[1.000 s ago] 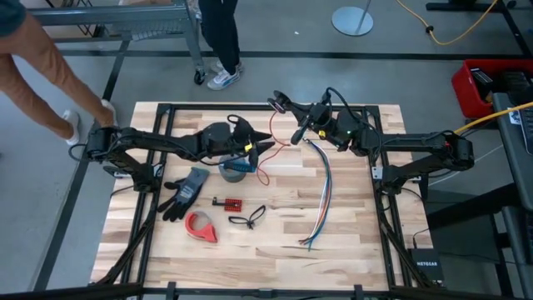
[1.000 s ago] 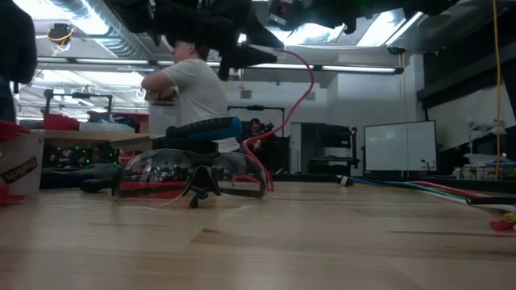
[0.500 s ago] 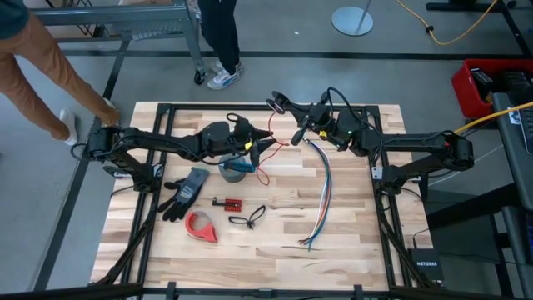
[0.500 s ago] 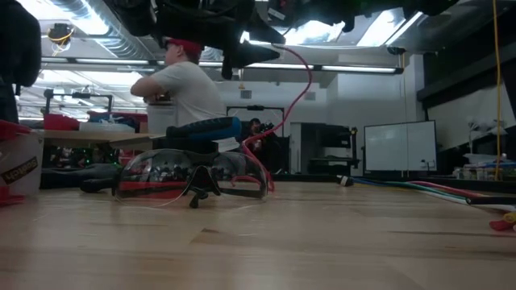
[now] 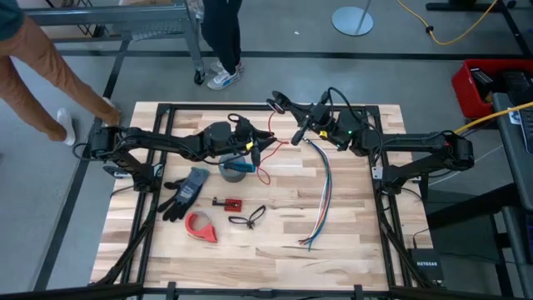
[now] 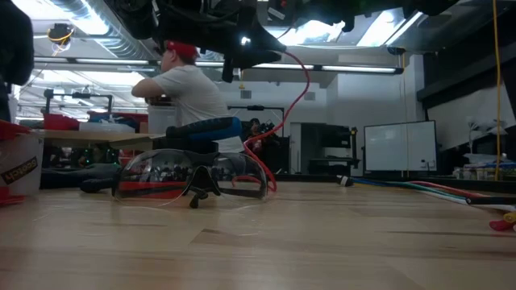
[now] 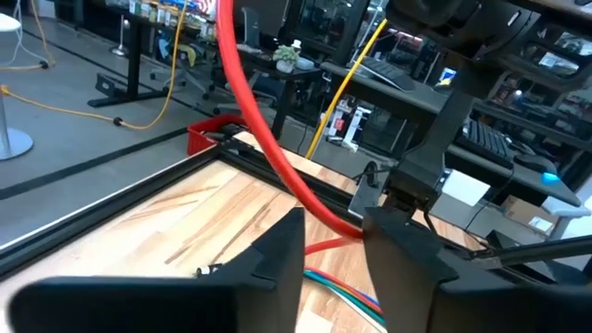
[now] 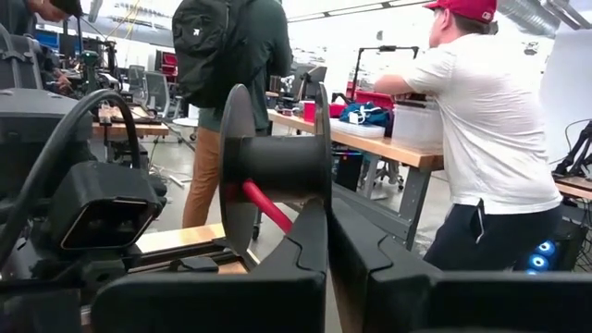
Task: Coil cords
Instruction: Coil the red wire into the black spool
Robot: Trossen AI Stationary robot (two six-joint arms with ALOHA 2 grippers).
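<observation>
My right gripper (image 5: 293, 115), over the table's far edge, is shut on a black spool (image 8: 277, 166) from which a thin red cord (image 8: 266, 208) leads off. The cord (image 5: 265, 171) runs down past my left gripper (image 5: 266, 140) and its lower end lies on the table beside the grey tape roll (image 5: 236, 167). My left gripper (image 7: 333, 233) is open. The cord (image 7: 254, 111) passes between its fingers, and I cannot tell whether it touches them. In the low view the cord (image 6: 297, 93) hangs in an arc. My right gripper pinches one flange of the black spool (image 8: 320, 190) between its two fingers, at the flange's rim. The fingers come level from the table's right. The spool is lifted clear of the table, its axle level, with the red cord leaving the axle.
On the table lie a black glove (image 5: 186, 190), a red tape dispenser (image 5: 201, 226), a small red board (image 5: 227, 202), a pair of black-framed safety glasses (image 5: 248, 218) and a long multicoloured wire bundle (image 5: 321, 193). The safety glasses (image 6: 193, 173) also show in the low view. People stand beyond the far edge.
My left gripper has hardly moved, and the cord's hanging arc looks much the same. A person beyond the table has moved.
</observation>
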